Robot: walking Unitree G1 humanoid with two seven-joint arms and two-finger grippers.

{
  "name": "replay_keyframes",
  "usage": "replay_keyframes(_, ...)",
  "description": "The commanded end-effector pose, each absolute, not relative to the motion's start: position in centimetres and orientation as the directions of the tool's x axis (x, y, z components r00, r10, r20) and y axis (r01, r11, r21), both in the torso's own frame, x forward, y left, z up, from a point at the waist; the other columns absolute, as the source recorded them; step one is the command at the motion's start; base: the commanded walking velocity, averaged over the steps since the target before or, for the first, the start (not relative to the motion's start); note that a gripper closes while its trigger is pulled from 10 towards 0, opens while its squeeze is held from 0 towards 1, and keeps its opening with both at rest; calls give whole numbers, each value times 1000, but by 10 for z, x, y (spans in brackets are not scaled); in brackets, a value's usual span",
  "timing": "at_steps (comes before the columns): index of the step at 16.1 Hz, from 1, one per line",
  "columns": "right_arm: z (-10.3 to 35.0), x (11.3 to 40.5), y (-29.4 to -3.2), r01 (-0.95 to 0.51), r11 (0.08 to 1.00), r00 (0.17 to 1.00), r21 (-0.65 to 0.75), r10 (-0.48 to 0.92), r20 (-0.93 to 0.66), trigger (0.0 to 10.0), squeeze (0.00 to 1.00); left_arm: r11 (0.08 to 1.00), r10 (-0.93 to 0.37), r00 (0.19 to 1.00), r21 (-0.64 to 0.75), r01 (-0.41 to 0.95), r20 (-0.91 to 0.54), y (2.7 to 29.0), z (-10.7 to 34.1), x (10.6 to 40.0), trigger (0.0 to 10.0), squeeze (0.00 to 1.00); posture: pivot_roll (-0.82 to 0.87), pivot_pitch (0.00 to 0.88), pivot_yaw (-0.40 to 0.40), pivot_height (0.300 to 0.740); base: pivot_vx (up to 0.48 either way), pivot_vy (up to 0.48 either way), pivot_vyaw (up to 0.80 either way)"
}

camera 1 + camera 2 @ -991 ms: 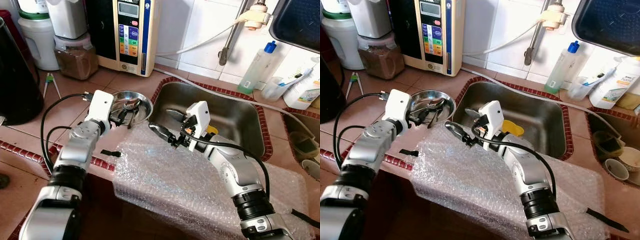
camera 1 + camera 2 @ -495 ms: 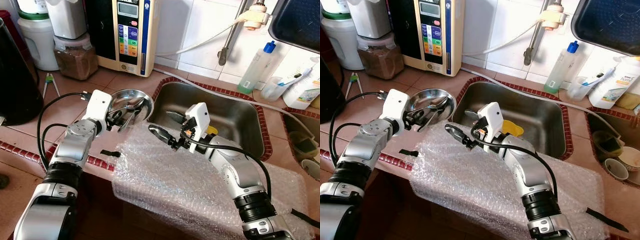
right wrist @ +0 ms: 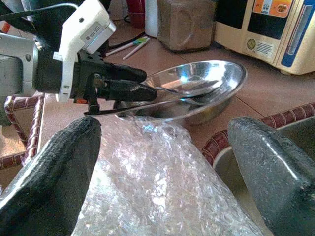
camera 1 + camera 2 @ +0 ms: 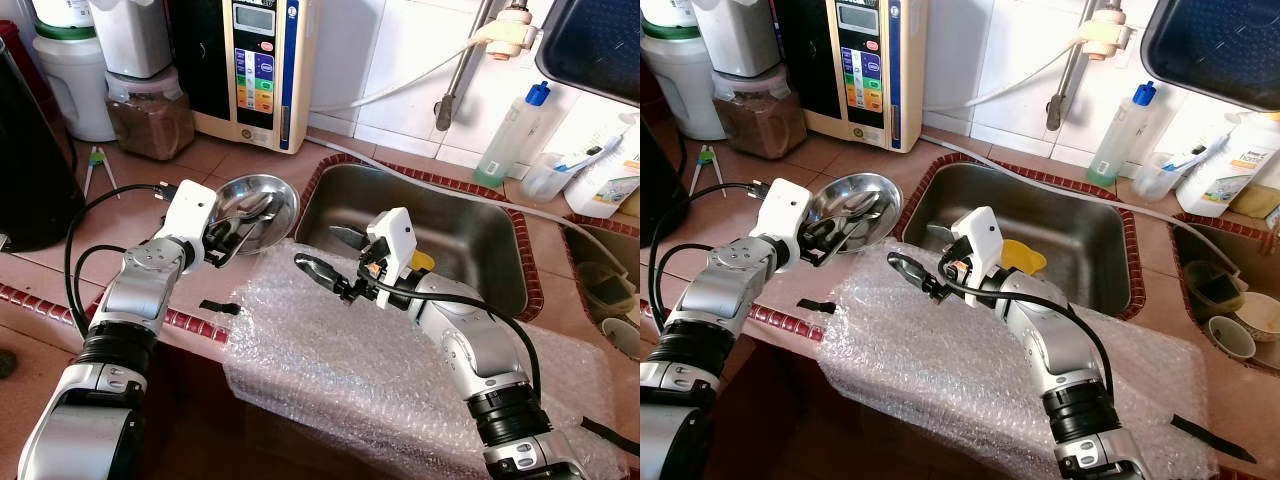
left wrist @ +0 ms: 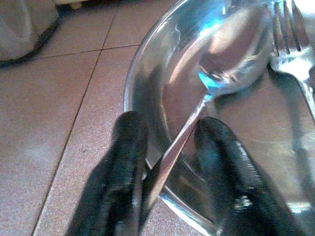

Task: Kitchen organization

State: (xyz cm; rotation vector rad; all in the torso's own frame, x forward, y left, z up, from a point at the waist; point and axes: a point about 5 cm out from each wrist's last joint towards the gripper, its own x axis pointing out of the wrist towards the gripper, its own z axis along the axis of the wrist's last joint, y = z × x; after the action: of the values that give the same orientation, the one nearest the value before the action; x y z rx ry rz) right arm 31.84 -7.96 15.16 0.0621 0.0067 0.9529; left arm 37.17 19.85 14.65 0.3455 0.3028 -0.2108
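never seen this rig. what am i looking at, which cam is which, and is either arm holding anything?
It is a humanoid robot with two silver arms, each ending in a tool of two black fingers. The two wide pictures come from a stereo camera on its head, looking down at a tiled kitchen counter. The two close pictures come from cameras on the wrists, looking along each tool's fingers.

On the counter: a steel dish with a spoon and a fork in it, a steel sink beside it, and a sheet of bubble wrap over the counter's front edge.

The left tool is at the dish's rim, its fingers open on either side of the spoon's handle, not holding it. The right tool hangs open above the bubble wrap, holding nothing.
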Motion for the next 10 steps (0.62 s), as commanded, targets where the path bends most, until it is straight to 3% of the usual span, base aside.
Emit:
replay_keyframes(1,154,319,-82,-815,578,578,36,816,14,10000,0,916,-153,924,301,266,-352,197,143,371,0,0,1,0,-112,740,0,0,0)
replay_keyframes(10,154,321,-83,-810,586,586,30,810,13,10000,0,899,-111,954,380,216,-280,206,165,376,0,0,3,0,-114,740,0,0,0)
